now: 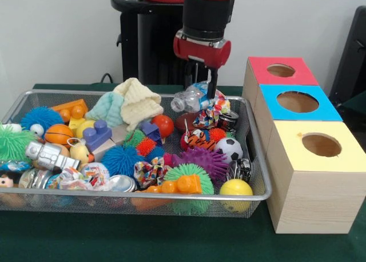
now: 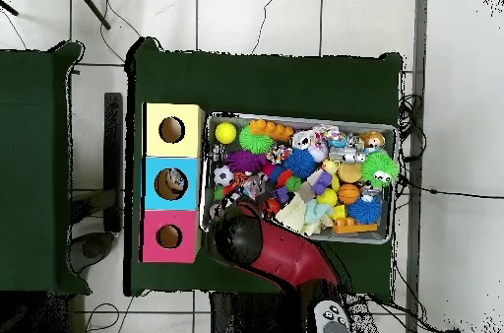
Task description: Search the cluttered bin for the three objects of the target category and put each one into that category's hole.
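Many small toys fill the cluttered bin (image 1: pixel 256 194), a wide silver mesh basket that lies on the green table (image 1: pixel 171 239) and takes the left and middle of the front view. At its left end are a blue spiky ball (image 1: pixel 41 116), a green spiky ball (image 1: pixel 12 143) and a small basketball (image 1: pixel 58 134). More to the middle lie a purple block (image 1: pixel 97 134) and pale knitted cloths (image 1: pixel 137 102). Near the front rim are an orange block (image 1: pixel 177 186) and a yellow ball (image 1: pixel 236 187), with a soccer ball (image 1: pixel 229 149) just behind. The gripper (image 1: pixel 200 84) hangs from above over the far right part of the bin, beside a crushed plastic bottle (image 1: pixel 191 98); its fingers are spread. Just right of the bin stand three wooden boxes in a row, touching each other: the yellow box (image 1: pixel 317 176) nearest, the blue box (image 1: pixel 297 103) in the middle, the red box (image 1: pixel 280 71) farthest. Each top has one round hole
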Tool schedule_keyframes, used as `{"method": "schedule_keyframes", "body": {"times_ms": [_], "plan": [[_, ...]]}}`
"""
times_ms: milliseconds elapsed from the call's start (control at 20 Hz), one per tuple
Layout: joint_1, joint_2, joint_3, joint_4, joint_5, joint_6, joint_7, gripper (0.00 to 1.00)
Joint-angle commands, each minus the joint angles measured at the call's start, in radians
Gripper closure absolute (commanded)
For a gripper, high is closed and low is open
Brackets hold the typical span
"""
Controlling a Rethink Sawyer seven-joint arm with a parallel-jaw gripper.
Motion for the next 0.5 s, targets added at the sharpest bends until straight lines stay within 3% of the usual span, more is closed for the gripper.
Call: {"method": "schedule_keyframes", "body": {"times_ms": [50,350,500], "plan": [[0.03,-0.067,0.023,-0.112,-0.03,0.113,0.083,1.0],[0.117,-0.069,-0.027,-0.167,-0.005,0.184,0.138,1.0],[0.154,-0.067,-0.039,-0.153,0.017,0.174,0.177,1.0]]}}
